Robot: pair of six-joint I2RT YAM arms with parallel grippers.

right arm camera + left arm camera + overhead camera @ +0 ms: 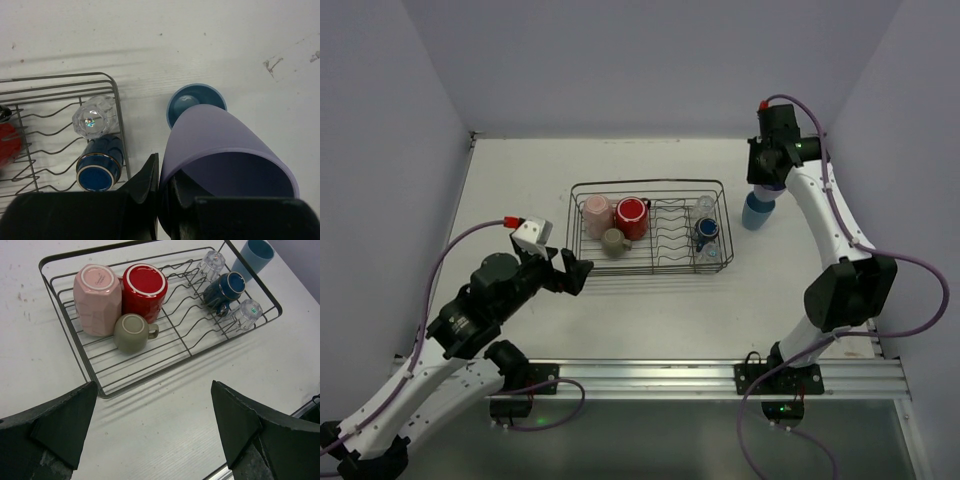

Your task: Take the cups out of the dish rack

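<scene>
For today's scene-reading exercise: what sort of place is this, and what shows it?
Likely a robot test cell, not a real kitchen: a white table boxed in by plain walls, robot arms bolted to a rail, one dish rack of cups.

A robotics lab test cell is indicated rather than a home. A white table (520,200) is boxed in by plain lavender walls (650,60), seen beyond and to either side of the left gripper (578,275). An aluminium rail (660,375) carrying the arm bases is fixed along the near edge behind it, and purple cables (450,250) are run along the arms. A dish rack (650,184) of cups (620,220) is set just ahead of that gripper.
</scene>
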